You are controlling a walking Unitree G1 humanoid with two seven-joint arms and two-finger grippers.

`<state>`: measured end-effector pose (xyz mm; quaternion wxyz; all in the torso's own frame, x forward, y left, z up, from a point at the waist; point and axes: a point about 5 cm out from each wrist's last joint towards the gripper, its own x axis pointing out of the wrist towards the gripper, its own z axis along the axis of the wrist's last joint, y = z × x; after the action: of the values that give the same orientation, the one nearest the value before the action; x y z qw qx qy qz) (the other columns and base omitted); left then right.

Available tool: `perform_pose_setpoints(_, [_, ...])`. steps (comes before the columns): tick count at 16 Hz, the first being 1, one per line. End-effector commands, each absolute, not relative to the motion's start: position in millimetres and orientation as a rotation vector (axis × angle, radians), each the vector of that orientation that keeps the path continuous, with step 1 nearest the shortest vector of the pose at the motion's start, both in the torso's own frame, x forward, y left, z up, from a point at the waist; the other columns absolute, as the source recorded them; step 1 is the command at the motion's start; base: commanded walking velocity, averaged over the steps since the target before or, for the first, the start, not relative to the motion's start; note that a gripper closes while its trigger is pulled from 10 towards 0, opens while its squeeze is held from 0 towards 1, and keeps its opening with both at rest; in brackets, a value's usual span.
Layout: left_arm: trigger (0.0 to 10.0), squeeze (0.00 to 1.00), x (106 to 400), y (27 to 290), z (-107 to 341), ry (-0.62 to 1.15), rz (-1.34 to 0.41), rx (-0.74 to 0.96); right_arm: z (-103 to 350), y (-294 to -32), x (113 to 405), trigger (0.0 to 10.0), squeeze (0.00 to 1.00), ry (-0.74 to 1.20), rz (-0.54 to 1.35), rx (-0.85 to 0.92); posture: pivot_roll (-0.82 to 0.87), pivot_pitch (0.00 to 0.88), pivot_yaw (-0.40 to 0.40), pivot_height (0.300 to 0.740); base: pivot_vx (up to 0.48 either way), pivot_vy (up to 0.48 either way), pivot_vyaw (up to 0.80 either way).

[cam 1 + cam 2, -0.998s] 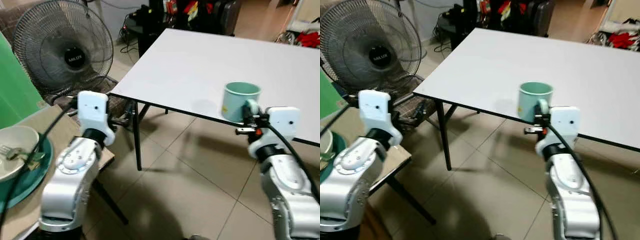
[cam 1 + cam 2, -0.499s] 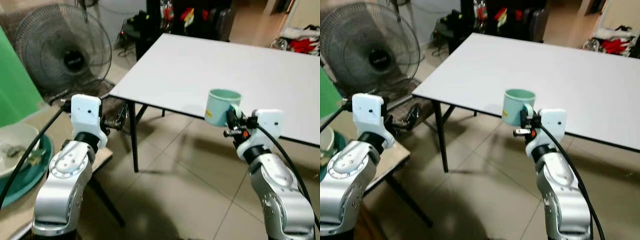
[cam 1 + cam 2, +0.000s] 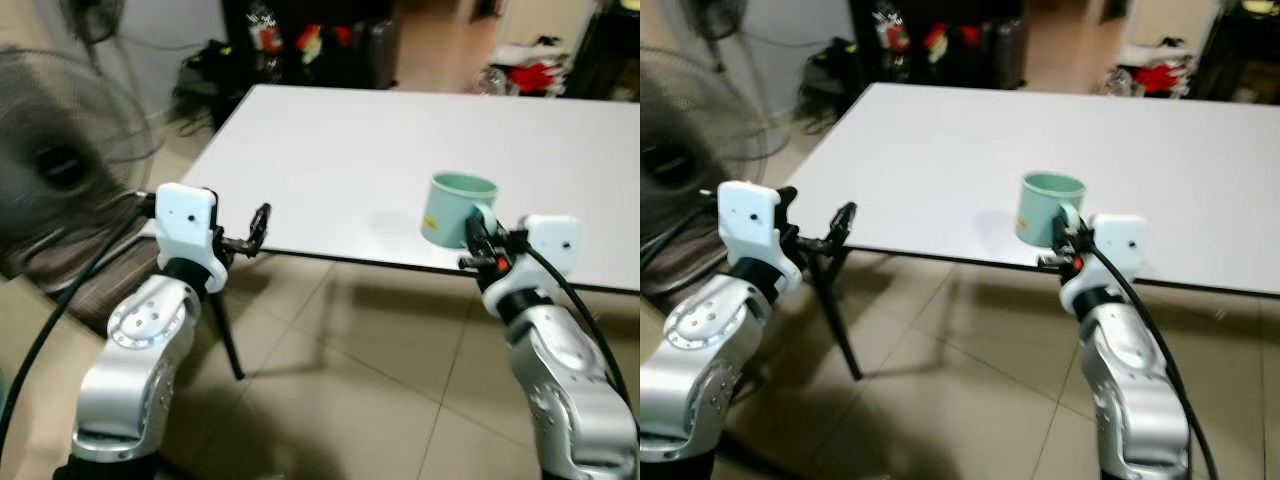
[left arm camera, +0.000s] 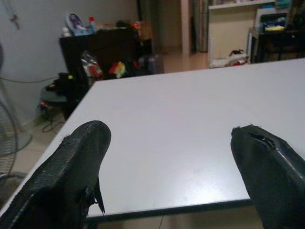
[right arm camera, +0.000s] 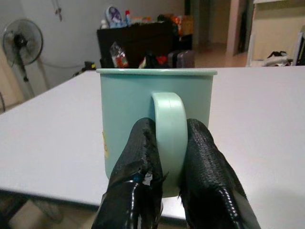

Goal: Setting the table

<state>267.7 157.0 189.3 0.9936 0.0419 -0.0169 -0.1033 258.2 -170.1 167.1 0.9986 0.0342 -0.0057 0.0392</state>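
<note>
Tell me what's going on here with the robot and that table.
The robot is setting a white table. Its right gripper is shut on the handle of a light green mug, holding it upright at the table's near edge; whether the mug rests on the tabletop can't be told. The left gripper is open and holds nothing, hovering near the table's left front corner. A floor fan stands off to the robot's left.

The mug (image 3: 457, 209) now rests over the white table (image 3: 350, 160), still near its edge.
</note>
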Motion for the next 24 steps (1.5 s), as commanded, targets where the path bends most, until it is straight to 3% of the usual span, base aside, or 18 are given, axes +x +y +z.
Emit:
perform_pose_setpoints(1, [10.0,0.00,269,160,190,-0.033,-0.195,0.091,173,-167,258,10.0,0.00,-0.045,0.100,0.070,-0.08,0.011,0.041,0.740,0.292,0.000,0.00])
perform_pose_setpoints(7, [10.0,0.00,268,164,188,-0.026,-0.184,0.089,173,-163,260,10.0,0.00,-0.043,0.169,0.053,-0.07,0.016,0.038,0.740,0.293,0.000,0.00])
perform_pose_setpoints(9, [10.0,0.00,267,165,185,-0.018,-0.184,0.085,175,-163,263,10.0,0.00,-0.053,0.170,-0.042,-0.07,0.017,0.034,0.740,0.291,0.000,0.00])
perform_pose_setpoints(24, [10.0,0.00,265,155,173,0.017,-0.240,0.050,174,-166,265,10.0,0.00,-0.048,0.157,-0.009,-0.10,0.027,0.033,0.740,0.291,0.000,0.02])
